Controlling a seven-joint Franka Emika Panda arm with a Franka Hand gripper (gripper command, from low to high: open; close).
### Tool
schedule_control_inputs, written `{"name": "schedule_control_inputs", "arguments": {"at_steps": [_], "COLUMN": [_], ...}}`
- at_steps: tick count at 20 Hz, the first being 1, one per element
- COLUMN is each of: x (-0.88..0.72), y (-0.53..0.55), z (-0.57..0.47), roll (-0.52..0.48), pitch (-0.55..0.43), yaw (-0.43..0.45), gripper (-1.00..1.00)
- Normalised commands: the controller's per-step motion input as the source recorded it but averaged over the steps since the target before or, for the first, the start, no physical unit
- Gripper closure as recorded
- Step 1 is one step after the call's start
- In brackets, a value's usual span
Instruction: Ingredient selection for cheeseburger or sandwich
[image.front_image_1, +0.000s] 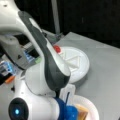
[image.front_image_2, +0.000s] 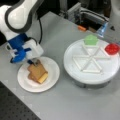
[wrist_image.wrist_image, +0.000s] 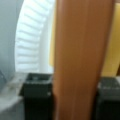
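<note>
Item: Panda arm, gripper (image.front_image_2: 35, 62) lowered over the white paper plate (image.front_image_2: 51, 78) at a front view's left. Wrist view: a tan bread slice (wrist_image.wrist_image: 80, 62) stands edge-on between the two dark fingers (wrist_image.wrist_image: 37, 92), which sit against either side of it, so the jaws read as clamped on the slice, presumably to set it squarely on the stack. Item: sandwich (image.front_image_2: 37, 72), a small layered pile of tan bread with a yellow cheese (image.front_image_2: 43, 78) edge showing at its lower corner, resting near the plate's middle and much narrower than the plate; patty not discernible. Item: round white divided tray (image.front_image_2: 75, 50) at a front view's right, well apart from the plate, holding a green piece (image.front_image_2: 90, 39) and a red piece (image.front_image_2: 112, 48) in separate rim compartments, the nearer compartments bare. Both front views show the grey table (image.front_image_2: 62, 105).
</note>
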Motion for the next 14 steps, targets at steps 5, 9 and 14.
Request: {"name": "schedule_control_inputs", "arguments": {"at_steps": [5, 9, 14], "x": [0.21, 0.2, 0.2], "y": [0.0, -0.05, -0.1], "z": [0.06, 0.05, 0.02], "roll": [0.006, -0.008, -0.013], "pitch": [0.104, 0.102, 0.093], "yaw": [0.17, 0.166, 0.171], "gripper": [1.0, 1.0, 1.0]}}
